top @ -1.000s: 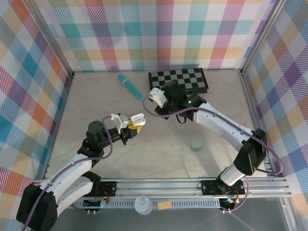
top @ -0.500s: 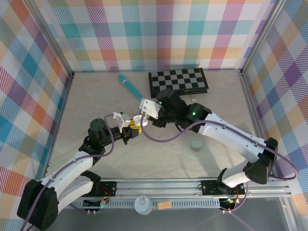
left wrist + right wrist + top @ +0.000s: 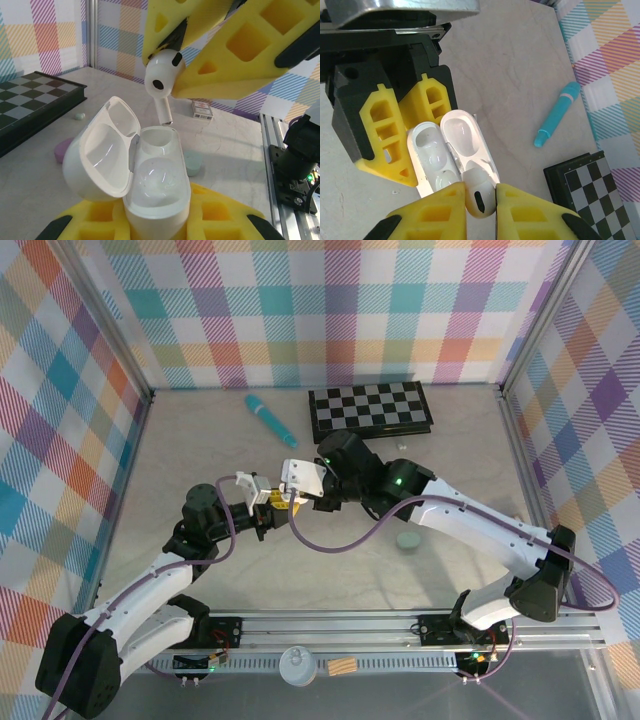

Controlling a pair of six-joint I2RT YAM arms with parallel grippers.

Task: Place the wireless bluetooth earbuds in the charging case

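Now | right tool (image 3: 480, 199) pinches earbud (image 3: 479, 189) just above open case (image 3: 445, 152) | left tool (image 3: 157, 227) clamps case

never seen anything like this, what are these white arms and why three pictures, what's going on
These are two robot arms bolted at the near edge of a table. The wide picture comes from a fixed camera above and behind them. The two close ones come from a camera on each wrist. The left jaws, with yellow ribbed plastic fingers, hold an open white charging case. The right jaws pinch one white earbud, stem down, just above the case and not yet in. On the table lie a teal stick, a chessboard and a small greenish pebble-like case.
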